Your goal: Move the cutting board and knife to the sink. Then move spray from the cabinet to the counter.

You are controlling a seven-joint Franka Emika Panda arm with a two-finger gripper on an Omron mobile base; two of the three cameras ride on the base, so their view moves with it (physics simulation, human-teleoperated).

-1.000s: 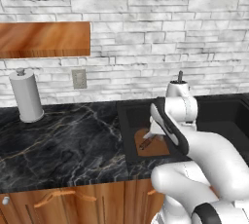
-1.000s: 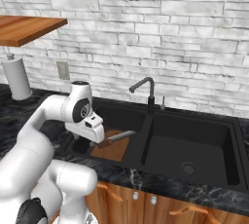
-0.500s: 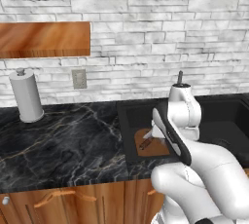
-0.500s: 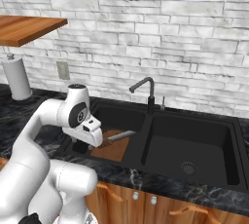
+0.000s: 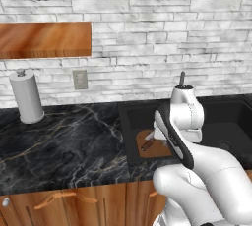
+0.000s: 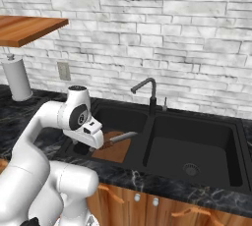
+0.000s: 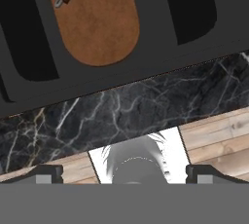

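Where sink (image 6: pixel 147 139) holds cutting board (image 7: pixel 95 21), lengthwise front-to-back

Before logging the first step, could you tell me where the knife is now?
The knife lies on the cutting board in the sink's left basin, left of the faucet.

A kitchen — black sink (image 6: pixel 197 144) and faucet (image 6: pixel 147 92), marble counter (image 5: pixel 64 146), brick wall (image 5: pixel 157 28).

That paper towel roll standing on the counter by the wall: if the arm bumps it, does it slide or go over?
Probably go over. The paper towel roll stands tall on a narrow holder, so a high knock would likely tip it. It looks light for its bulk, and on the smooth counter a low push might slide it.
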